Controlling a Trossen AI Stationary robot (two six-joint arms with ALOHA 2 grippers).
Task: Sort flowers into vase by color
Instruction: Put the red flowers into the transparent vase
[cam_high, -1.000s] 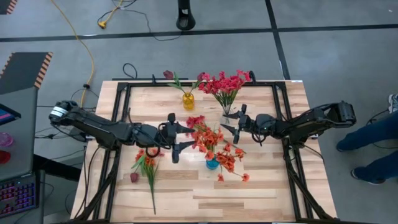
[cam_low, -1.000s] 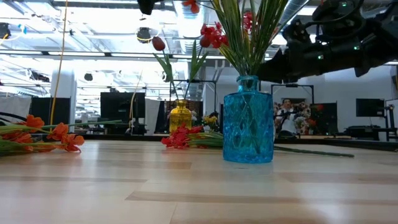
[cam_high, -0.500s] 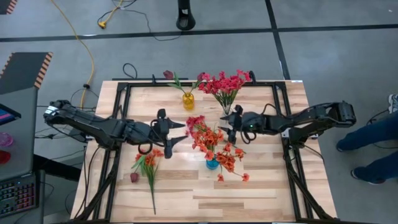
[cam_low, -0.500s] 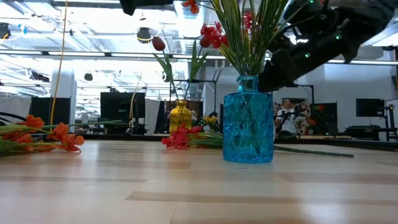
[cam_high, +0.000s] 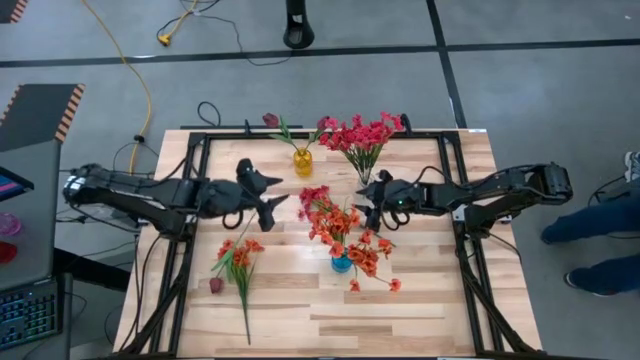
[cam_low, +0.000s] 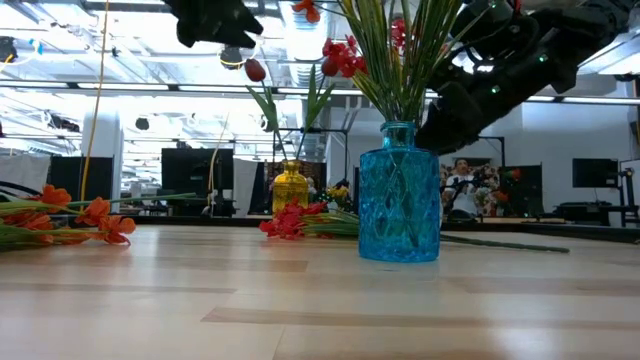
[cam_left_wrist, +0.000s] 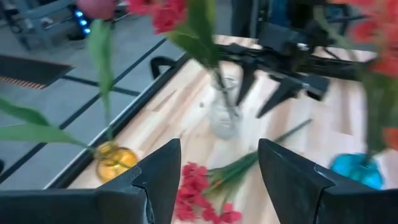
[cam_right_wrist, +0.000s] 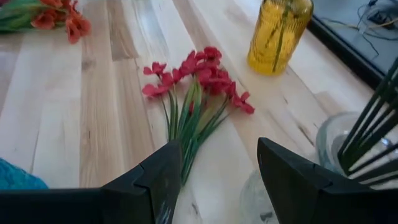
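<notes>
A crimson-pink spray lies flat on the table between my two grippers; the right wrist view shows its blooms and green stems. A second orange-red spray lies on the table's left part, with a maroon bud beside it. The blue vase holds orange-red blooms, the clear vase crimson-pink ones, and the yellow vase a maroon bud. My left gripper hovers open left of the crimson spray. My right gripper is open over the spray's stem end, touching nothing.
The three vases stand close together around the lying spray: blue vase near, clear vase and yellow vase far. A black frame borders the tabletop. A person's legs show beyond the right edge.
My left gripper has drawn back from the middle toward the table's left and far side. My right gripper has lowered, tipping down over the stem end of the crimson-pink spray. The flowers and vases have stayed where they were.
</notes>
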